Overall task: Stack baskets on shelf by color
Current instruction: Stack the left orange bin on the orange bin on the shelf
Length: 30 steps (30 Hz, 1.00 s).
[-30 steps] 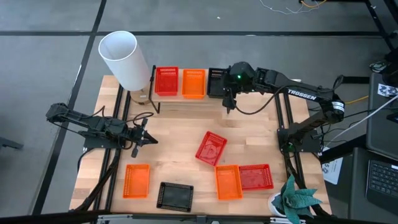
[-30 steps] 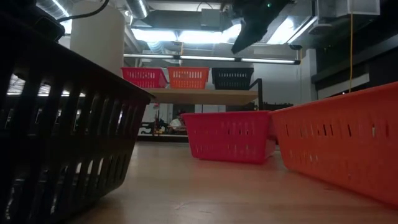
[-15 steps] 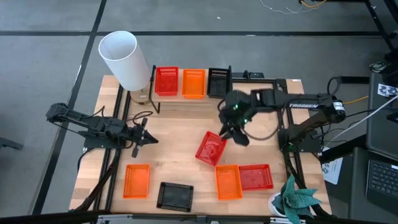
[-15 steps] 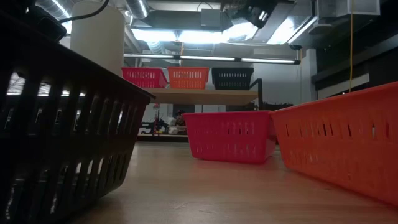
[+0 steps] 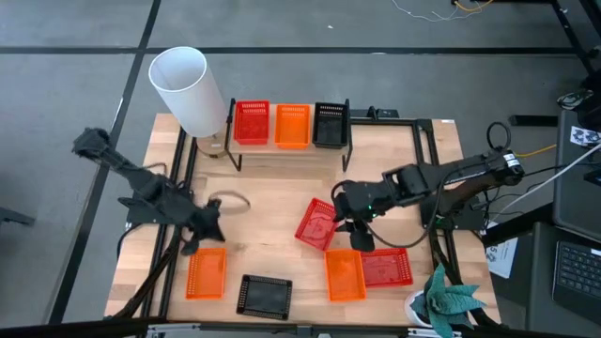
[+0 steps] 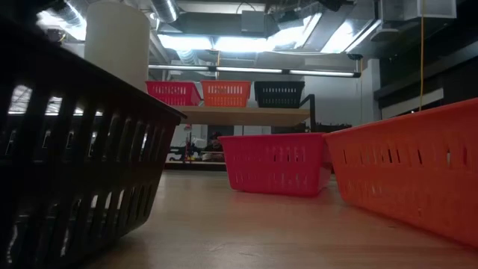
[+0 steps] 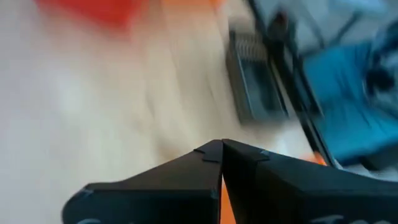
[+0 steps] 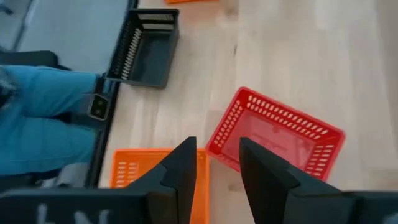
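Light planked wood desk [image 5: 272, 192], rectangular, framed by dark rails.

Shelf [image 5: 282, 150] standing at the far edge: pale wood board on thin black legs. Carrying three shallow slotted plastic baskets in a row: red shelf basket [image 5: 251, 122], orange shelf basket [image 5: 292, 125], black shelf basket [image 5: 330, 123]. Showing in the low view in the same order, side by side and upright.

Lying loose on the desk:
- tilted red basket [image 5: 317, 223] near the centre, skewed to the desk edges, open side up, mesh walls visible in the right wrist view [image 8: 277, 134];
- near orange basket [image 5: 344, 273] and near red basket [image 5: 386, 267] touching side by side at the front right;
- left orange basket [image 5: 206, 272] at the front left;
- front black basket [image 5: 264, 296] just beside it, at the front edge, looming large and blocking the left of the low view [image 6: 75, 164].

Right gripper [image 5: 349, 225] hovering just beside the tilted red basket, above the gap between it and the near orange basket; jaws standing apart, holding nothing.

Left gripper [image 5: 194, 242] reaching down at the far end of the left orange basket; jaws pressed together, nothing between them. Left wrist view blurring heavily.

Tall white cylinder [image 5: 185, 89], smooth, standing at the far left corner beside the shelf. Green plant [image 5: 446, 302] sitting off the front right corner. A person's blue trouser legs showing beyond the desk edge in the right wrist view.
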Motion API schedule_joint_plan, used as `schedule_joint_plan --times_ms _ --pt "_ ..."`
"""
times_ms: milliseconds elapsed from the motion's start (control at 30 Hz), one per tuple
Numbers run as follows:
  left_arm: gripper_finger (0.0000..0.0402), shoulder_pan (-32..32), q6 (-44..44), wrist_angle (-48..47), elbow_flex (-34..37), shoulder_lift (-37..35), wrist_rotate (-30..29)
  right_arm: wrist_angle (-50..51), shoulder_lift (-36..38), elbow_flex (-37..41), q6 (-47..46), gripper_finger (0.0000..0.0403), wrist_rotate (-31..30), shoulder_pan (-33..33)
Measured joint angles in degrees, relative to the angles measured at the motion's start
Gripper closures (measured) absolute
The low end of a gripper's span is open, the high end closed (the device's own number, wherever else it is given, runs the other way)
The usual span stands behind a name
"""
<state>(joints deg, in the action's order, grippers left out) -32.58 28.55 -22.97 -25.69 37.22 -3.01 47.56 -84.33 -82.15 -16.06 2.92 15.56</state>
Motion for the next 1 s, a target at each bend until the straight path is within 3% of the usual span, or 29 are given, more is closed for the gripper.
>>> schedule_joint_plan --times_ms 233,333,467,567,667,833,1000 --pt "0.0401 -14.75 22.53 1.23 -3.35 18.87 3.98 -0.19 -0.02 0.00 -1.72 0.0285 -7.09 2.77" --pt "0.0401 -18.83 27.55 1.16 -4.39 25.02 -0.48 -0.22 -0.02 0.00 -1.68 0.0285 -8.06 3.12" --pt "0.0401 -19.55 29.79 1.21 -5.44 31.87 -5.11 -0.70 -0.04 0.02 -1.70 0.0285 -8.05 3.12" --pt "0.0401 -16.98 28.00 1.18 -5.95 36.94 -5.86 -0.84 -0.04 0.02 -1.64 0.0285 -8.03 3.12" --pt "0.0401 -12.72 22.40 1.07 -6.29 40.25 -10.85 -1.09 -0.04 0.02 -1.60 0.0285 -8.04 3.12" --pt "0.0401 -2.48 8.14 1.34 -6.36 40.56 -19.99 -1.08 -0.04 0.02 -1.57 0.0285 -9.98 3.12" --pt "0.0401 10.18 -5.99 6.25 -6.36 40.19 -21.67 -1.54 -0.04 0.02 -1.66 0.0285 -10.85 3.12"
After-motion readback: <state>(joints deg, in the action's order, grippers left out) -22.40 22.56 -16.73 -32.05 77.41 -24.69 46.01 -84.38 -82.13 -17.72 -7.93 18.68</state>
